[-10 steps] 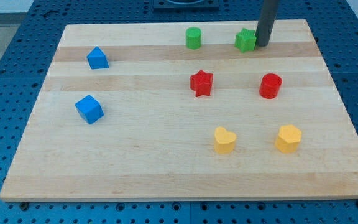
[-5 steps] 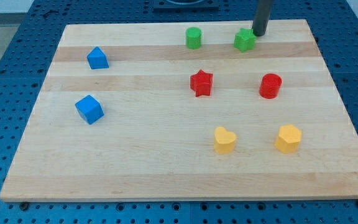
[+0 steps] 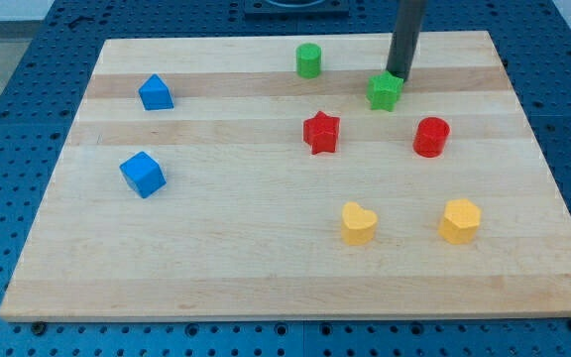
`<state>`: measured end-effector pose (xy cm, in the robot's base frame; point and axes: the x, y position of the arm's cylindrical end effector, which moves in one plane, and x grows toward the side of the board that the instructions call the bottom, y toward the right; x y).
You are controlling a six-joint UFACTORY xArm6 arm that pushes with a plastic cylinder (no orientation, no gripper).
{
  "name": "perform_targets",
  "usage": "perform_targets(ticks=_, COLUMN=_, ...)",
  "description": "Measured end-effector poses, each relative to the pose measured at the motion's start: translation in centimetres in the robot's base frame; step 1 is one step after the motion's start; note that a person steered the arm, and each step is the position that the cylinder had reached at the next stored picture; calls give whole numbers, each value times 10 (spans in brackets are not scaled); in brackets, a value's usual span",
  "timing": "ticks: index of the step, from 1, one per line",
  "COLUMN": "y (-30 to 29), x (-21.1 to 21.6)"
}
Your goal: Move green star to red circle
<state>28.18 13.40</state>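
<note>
The green star (image 3: 385, 92) lies on the wooden board (image 3: 216, 248) at the view's upper right. My tip (image 3: 399, 74) touches the star's upper right edge, on the side towards the view's top. The red circle (image 3: 431, 137) stands below and to the right of the star, a short gap apart from it.
A green cylinder (image 3: 309, 60) stands left of my tip. A red star (image 3: 321, 132) lies left of the red circle. A yellow heart (image 3: 359, 223) and a yellow hexagon (image 3: 460, 220) lie lower right. Two blue blocks (image 3: 156, 92) (image 3: 143, 174) sit at the left.
My tip went from the star's right side round to its top, then pushed the star along. The green star has slid downwards and slightly left, closer to the red circle.
</note>
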Motion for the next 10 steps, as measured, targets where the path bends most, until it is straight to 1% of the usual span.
perform_targets(ticks=1, y=-18, x=-5)
perform_targets(ticks=3, y=-22, x=39)
perform_targets(ticks=6, y=-22, x=53)
perform_targets(ticks=9, y=-31, x=89)
perform_targets(ticks=10, y=-40, x=89)
